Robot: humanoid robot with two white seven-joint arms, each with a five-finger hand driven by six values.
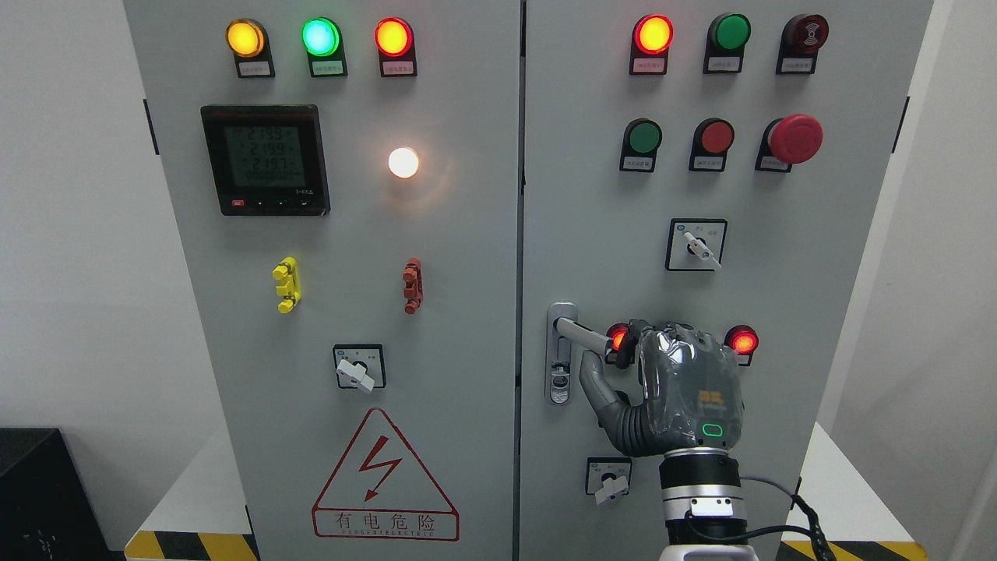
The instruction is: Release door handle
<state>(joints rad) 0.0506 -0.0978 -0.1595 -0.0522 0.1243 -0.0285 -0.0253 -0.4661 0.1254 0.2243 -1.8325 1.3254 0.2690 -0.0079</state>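
Up close, the right hand curls its fingers around the door handle, which juts rightward near the right cabinet door's left edge; bare panel lies above.

walls: plain white | floor hazard stripe: yellow-black | black box: lower left corner

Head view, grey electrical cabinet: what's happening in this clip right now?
The robot's right hand is at the silver lever door handle on the grey cabinet's right door. Its fingers sit curled at the lever's outer end, so the handle isn't released yet. The left hand is out of view.
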